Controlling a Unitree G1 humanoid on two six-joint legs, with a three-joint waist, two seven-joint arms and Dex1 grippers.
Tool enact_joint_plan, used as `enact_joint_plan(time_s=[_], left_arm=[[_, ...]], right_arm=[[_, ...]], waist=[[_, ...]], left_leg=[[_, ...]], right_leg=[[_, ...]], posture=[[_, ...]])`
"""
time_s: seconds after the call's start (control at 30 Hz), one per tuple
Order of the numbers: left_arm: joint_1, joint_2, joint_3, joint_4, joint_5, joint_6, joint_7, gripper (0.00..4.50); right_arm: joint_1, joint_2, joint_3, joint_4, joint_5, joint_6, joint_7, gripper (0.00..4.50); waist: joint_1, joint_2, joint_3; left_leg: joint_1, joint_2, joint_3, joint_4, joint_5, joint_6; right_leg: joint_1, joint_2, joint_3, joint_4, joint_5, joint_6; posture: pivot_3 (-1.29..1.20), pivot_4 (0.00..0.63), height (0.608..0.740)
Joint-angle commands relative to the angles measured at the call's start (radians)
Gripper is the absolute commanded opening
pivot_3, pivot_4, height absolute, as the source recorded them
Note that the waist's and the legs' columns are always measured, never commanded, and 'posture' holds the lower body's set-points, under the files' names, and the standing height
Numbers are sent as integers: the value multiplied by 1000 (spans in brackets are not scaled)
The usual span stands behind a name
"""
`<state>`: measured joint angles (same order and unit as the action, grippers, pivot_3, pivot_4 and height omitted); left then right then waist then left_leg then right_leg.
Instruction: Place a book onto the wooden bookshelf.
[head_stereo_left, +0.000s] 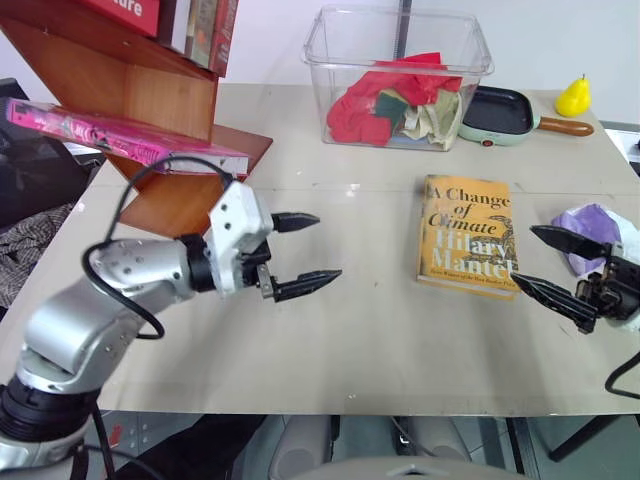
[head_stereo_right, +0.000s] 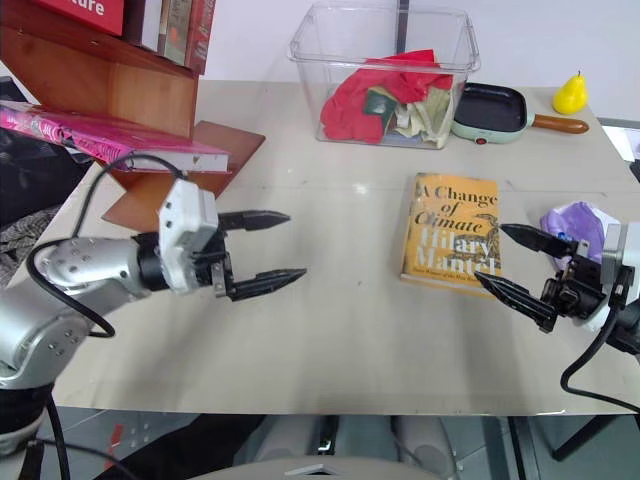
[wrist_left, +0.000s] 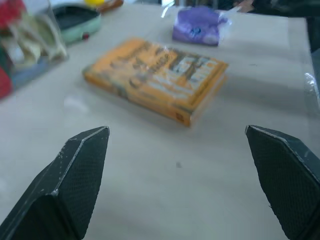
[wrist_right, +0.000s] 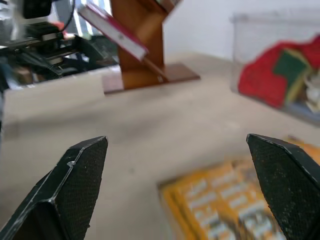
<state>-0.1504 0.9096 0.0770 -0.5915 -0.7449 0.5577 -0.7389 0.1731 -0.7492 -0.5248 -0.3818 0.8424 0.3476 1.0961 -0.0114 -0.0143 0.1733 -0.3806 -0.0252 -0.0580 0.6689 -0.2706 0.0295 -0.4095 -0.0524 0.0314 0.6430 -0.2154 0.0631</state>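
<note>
- My left gripper (head_stereo_left: 305, 254) has its tapered black fingers spread wide, holding nothing, above the matte beige table (head_stereo_left: 340, 340).
- My right gripper (head_stereo_right: 515, 262) is also wide apart and empty, beside the glossy orange book (head_stereo_left: 468, 236) lying flat.
- A crumpled purple bag (head_stereo_left: 590, 228) sits past my right fingers.
- The pink book (head_stereo_left: 120, 133) rests on a slanted board of the reddish-brown bookshelf (head_stereo_left: 150, 80).
- Farther back: a clear bin (head_stereo_left: 400, 75) of rags.
</note>
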Motion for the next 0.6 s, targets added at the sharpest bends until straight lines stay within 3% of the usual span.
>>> enact_joint_plan(time_s=[0.03, 0.13, 0.43, 0.6], left_arm=[[128, -10, 11, -18, 134, -118, -29, 4483], [228, -10, 39, -15, 160, -145, -70, 4483], [462, -7, 282, 14, 119, -128, -175, 4483], [476, -29, 304, 14, 102, -112, -181, 4483]], right_arm=[[48, -7, -72, -42, -5, -16, -7, 4500], [91, -2, -86, -54, -12, -19, -6, 4500], [273, -28, -159, -33, -118, -63, 59, 4500], [284, -47, -172, 12, -159, -88, 76, 4500]], waist=[[-1, 0, 0], [1, 0, 0], [7, 0, -1], [7, 0, -1]], left_leg=[[0, 0, 1, -1, 0, 0], [0, 0, 1, 0, 0, 0], [0, 1, 2, 0, 0, 0], [0, 1, 3, 0, 0, 0]], right_leg=[[0, 0, 0, -1, 0, 0], [0, 0, 1, -1, 0, 0], [0, -1, 1, -2, -2, -3], [1, -1, 1, -3, -3, -4]], posture=[[0, 150, 740], [0, 150, 740], [0, 150, 740], [0, 150, 740]])
